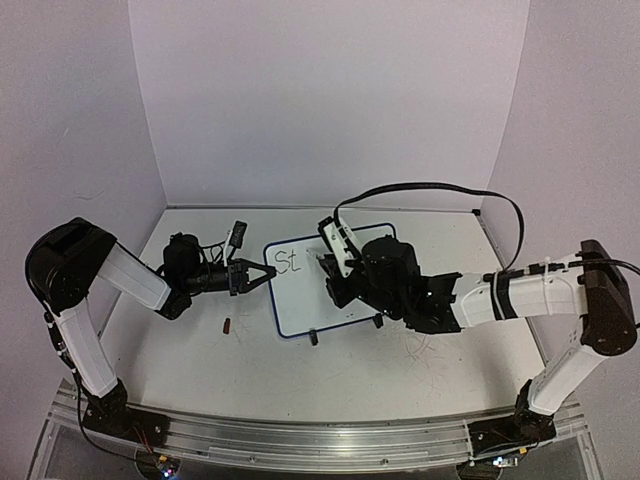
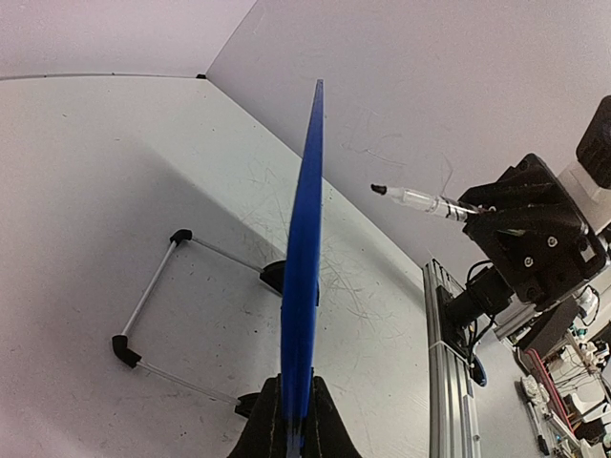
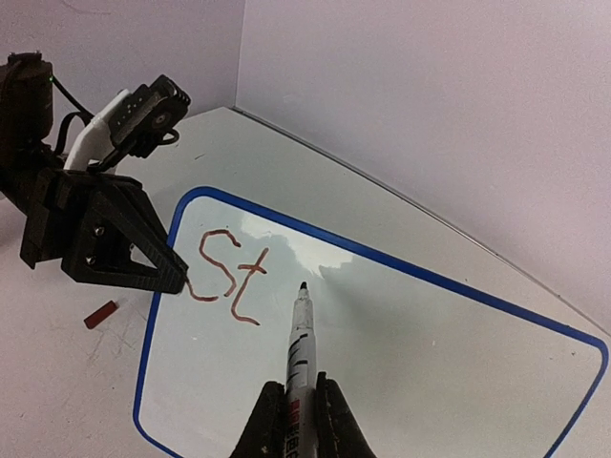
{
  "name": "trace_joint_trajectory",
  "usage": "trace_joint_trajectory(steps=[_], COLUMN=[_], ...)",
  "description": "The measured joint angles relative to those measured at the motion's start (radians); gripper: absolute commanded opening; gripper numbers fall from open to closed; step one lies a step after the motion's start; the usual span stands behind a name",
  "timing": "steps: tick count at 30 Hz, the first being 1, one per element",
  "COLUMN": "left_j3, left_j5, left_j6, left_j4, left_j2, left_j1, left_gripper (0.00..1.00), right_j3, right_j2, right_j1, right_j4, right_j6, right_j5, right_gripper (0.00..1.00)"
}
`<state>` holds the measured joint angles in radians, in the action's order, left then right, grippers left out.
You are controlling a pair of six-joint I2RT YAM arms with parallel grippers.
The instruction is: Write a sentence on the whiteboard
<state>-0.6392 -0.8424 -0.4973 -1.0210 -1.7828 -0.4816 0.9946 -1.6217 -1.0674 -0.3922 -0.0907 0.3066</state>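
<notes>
The small rectangular whiteboard (image 1: 310, 290) with a thin dark-blue rim and rounded corners stands on the scuffed white tabletop (image 1: 420, 370), near its middle, on 2 small black clip feet (image 1: 313, 338) at its near edge. Seen edge-on from the left wrist, the whiteboard (image 2: 304, 258) has a thin wire frame with black corner pieces (image 2: 153, 305) lying on the table at its back side.

Of the sentence (image 3: 227, 275), only 2 reddish-brown handwritten letters, "St", show, in the board's upper left corner.

The black left gripper (image 1: 262, 273) is clamped on the whiteboard's left edge, its fingertips pinching the blue rim just beside the "S".

The black right gripper (image 3: 298, 410) is over the board's face, closed around a slim marker with a clear barrel and black tip (image 3: 300, 343). The tip points at the white surface just right of the "t". From the left wrist, the marker (image 2: 420, 200) shows a gap between its tip and the board's writing side.

A small red cap (image 1: 227, 324) lies on the tabletop left of the whiteboard, near its lower left corner and apart from the rim.
</notes>
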Motion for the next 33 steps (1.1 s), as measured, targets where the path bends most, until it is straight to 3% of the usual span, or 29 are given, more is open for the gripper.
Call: trace_joint_trajectory(steps=[6,33], left_j3=[0.000,0.000], left_j5=[0.000,0.000], left_j6=[0.000,0.001], left_j4=[0.001,0.003], left_j2=[0.001,0.002], left_j1=[0.000,0.000], left_gripper=[0.00,0.00], right_j3=[0.050,0.068], right_j2=[-0.068,-0.094], right_j1=[0.001,0.002], right_j4=[0.006,0.002], right_j6=[-0.020,-0.024], right_j5=[-0.036,-0.003], right_gripper=[0.00,0.00])
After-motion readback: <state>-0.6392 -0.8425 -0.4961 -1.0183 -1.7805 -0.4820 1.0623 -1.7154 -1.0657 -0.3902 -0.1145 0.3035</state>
